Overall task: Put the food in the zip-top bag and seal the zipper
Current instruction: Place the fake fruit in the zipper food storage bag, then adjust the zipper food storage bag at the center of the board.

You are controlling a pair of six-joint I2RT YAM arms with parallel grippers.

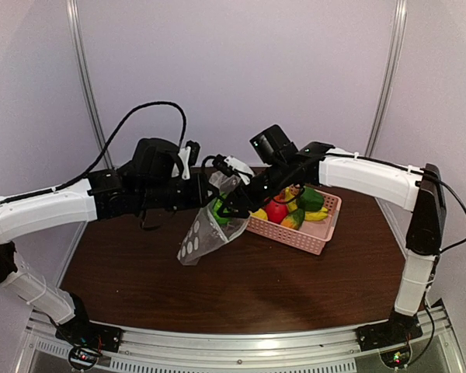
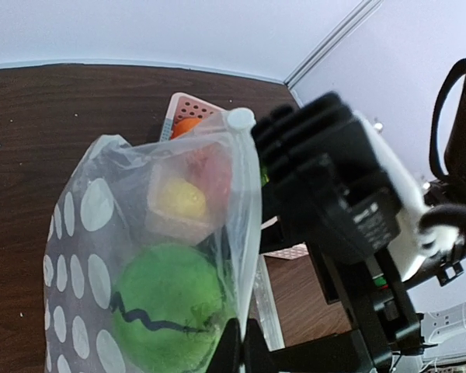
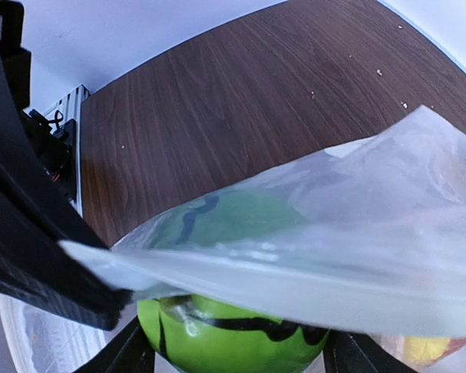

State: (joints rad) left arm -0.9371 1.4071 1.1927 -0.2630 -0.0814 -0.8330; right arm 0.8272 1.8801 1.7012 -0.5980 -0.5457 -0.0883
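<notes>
One zip-top bag [image 1: 196,241], one pink basket [image 1: 295,237] — one green ball [image 2: 167,311] bagged, one red apple [image 1: 276,210] basketed.

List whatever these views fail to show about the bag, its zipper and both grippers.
1. Left gripper: left wrist view cuts its jaws off at the bottom edge; grip unreadable.
2. Right gripper: right wrist view, bag film and the green ball cover the jaws.
3. Zipper: left wrist view, folds hide whether it is sealed.
4. Basket: top view, the right arm covers its far side.

A dark brown wooden table [image 1: 241,287] stands against pale lilac walls [image 1: 241,70] crossed by grey vertical strips [image 1: 87,78]
</notes>
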